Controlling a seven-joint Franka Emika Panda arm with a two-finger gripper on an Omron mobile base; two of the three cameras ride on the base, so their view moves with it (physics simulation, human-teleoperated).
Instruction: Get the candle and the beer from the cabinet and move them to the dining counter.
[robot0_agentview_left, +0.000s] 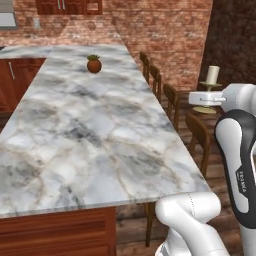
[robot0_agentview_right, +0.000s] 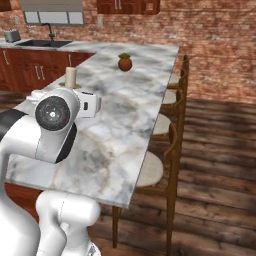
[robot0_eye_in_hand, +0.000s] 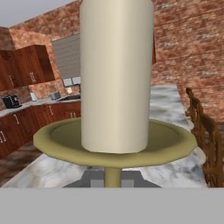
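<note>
From the left base view the candle (robot0_agentview_left: 213, 75) stands upright in the gripper (robot0_agentview_left: 206, 98), carried in the air beside the chairs (robot0_agentview_left: 172, 102), off the right edge of the surface (robot0_agentview_left: 90, 130); a brown plant pot (robot0_agentview_left: 94, 64) sits near the far end; from the right base view the candle (robot0_agentview_right: 71, 76) peeks above the arm, over the marble; the hand view shows the jaws closed on the thin brass stem under the saucer (robot0_eye_in_hand: 113, 142); judged light, rigid, top-heavy and smooth, so the stem hold suits it if kept level.
</note>
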